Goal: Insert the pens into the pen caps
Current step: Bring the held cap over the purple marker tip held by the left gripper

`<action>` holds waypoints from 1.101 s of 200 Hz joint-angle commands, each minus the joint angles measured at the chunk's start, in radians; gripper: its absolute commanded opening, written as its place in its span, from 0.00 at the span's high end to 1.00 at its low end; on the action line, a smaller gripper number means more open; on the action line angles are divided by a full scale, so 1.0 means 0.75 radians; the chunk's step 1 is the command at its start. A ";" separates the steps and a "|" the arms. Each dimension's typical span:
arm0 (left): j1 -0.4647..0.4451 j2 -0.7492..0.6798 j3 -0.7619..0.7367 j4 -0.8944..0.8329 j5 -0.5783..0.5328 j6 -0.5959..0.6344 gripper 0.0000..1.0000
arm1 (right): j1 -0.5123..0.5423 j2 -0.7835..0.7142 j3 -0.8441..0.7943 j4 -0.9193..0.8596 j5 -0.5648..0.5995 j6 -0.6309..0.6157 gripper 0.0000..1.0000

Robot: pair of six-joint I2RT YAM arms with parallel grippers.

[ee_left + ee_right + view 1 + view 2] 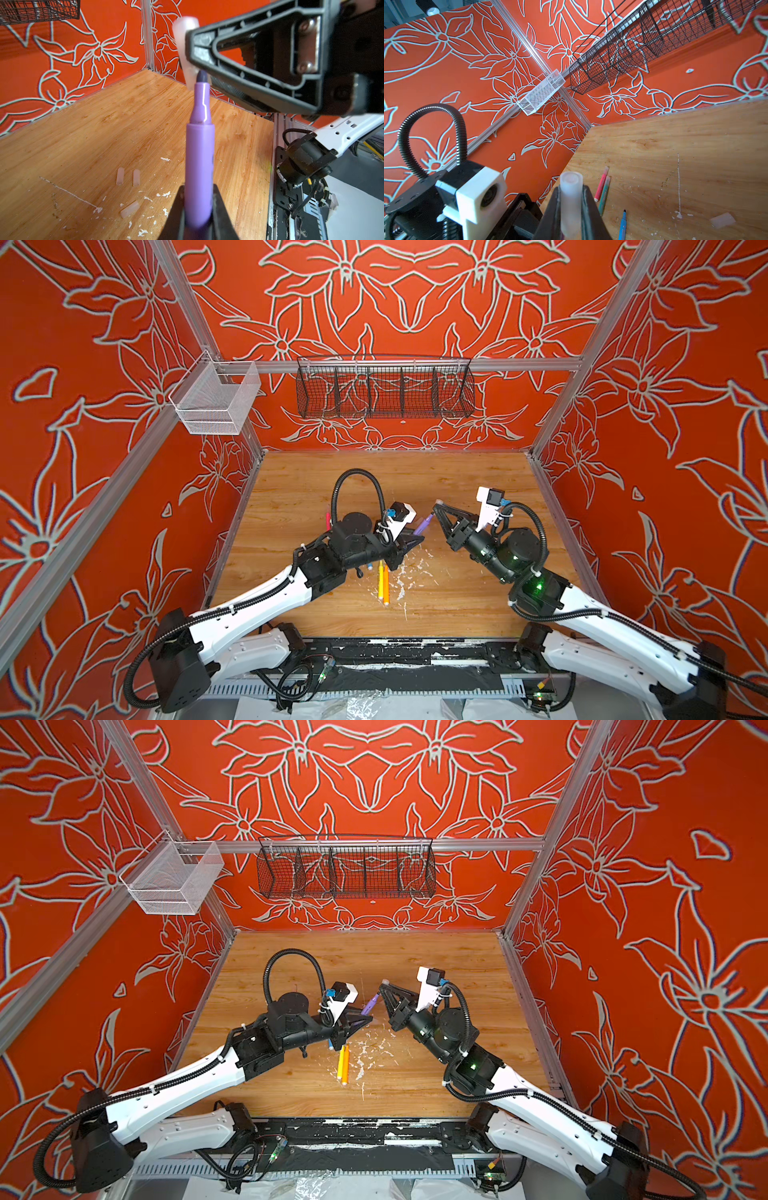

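The left pincer [198, 199] is closed on the barrel of the purple pen [200, 145], leaving the nib end projecting free for insertion. The right pincer [438, 507] is closed across the translucent cap [570, 199], with both cap ends exposed. Both items are held above the desk [457, 489], the nib just beside one cap end and apparently not yet seated. Alignment appears to be the current step. Three spare caps [120, 176] lie on the desk.

Glossy purple plastic pen [200, 149], frosted translucent plastic cap [571, 203], paint-flecked wood-grain tabletop [83, 141], black wire-mesh basket [384, 408]
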 commanded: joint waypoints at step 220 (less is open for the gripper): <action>-0.012 -0.043 -0.001 0.045 0.001 0.008 1.00 | 0.007 -0.024 0.064 0.126 0.011 -0.045 0.99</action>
